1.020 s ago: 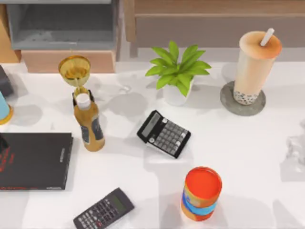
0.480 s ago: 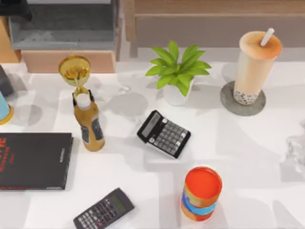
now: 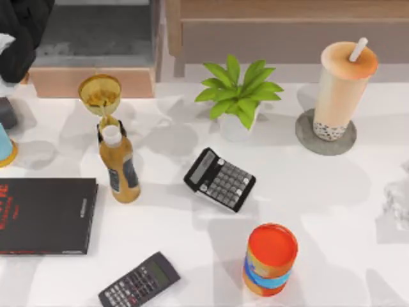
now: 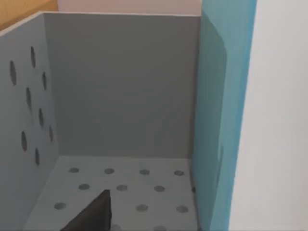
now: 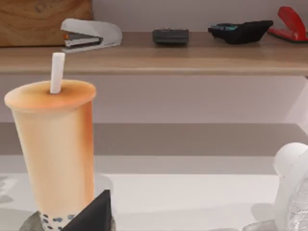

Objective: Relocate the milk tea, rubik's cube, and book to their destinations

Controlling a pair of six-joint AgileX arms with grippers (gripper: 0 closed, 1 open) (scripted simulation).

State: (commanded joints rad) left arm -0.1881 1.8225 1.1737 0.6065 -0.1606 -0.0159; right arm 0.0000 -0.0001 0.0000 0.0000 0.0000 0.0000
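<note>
One cup, the milk tea (image 3: pixel 342 86), stands upright on a grey coaster (image 3: pixel 308 139), right of the green plant (image 3: pixel 238 93), so its job looks done. Left of the plant, the left arm (image 3: pixel 22 35) hangs over a grey bin (image 4: pixel 120 96) beside the light-blue book (image 4: pixel 219 115). I cannot tell how either gripper's fingers stand.

My left arm (image 3: pixel 22 35) has come into the top view's upper-left corner, over the grey bin (image 3: pixel 96 32).
</note>
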